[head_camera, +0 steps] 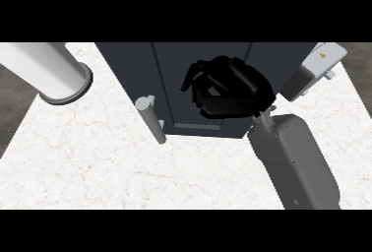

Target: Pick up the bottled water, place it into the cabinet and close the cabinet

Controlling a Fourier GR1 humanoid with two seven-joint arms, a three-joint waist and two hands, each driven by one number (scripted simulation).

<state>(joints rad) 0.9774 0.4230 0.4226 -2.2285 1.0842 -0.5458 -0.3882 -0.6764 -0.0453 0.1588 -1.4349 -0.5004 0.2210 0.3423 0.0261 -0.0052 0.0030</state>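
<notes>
Right hand (229,91) | fingers curled, nothing visibly held | in front of dark cabinet (170,88)

Cabinet (174,83): dark slate grey, with pale grey bar handle (152,118). Counter (109,167): white marble with faint reddish veins. Right hand (229,91): black, on grey forearm (298,162). Cylinder (51,69) at upper left: white, grey-rimmed.

The cabinet (174,83) is standing upright on the white marbled worktop (109,167), a dark grey box seen steeply from above. Its front panels are running in tall vertical strips, and a pale grey bar handle (152,118) is sticking out at its lower left corner. The bottled water is not showing anywhere.
</notes>
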